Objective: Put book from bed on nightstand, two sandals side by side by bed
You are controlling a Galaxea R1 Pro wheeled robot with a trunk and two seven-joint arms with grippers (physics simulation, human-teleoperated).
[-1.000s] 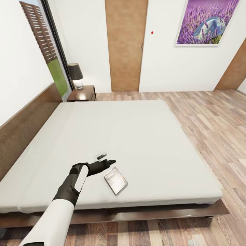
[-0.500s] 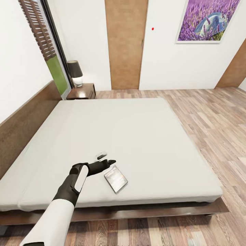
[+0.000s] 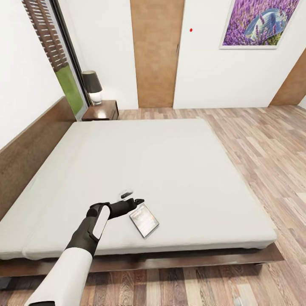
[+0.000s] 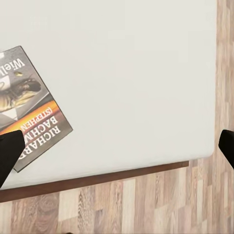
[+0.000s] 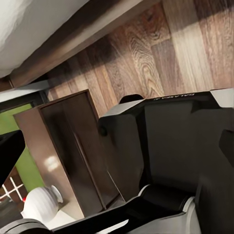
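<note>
Book (image 4: 29,117) cover: "RICHARD BACHMAN", "(STEPHEN…" in title band; robot body (image 5: 170,141): "GALAXEA".

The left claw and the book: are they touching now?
Cannot tell. In the head view the left claw hangs beside the book; in the left wrist view a finger overlaps its cover.

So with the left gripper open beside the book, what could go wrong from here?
The book lies flat near the bed's front edge, so a clumsy grab by the left gripper might push it off. It is also thin, so the fingers may slide over it rather than catch it.
</note>
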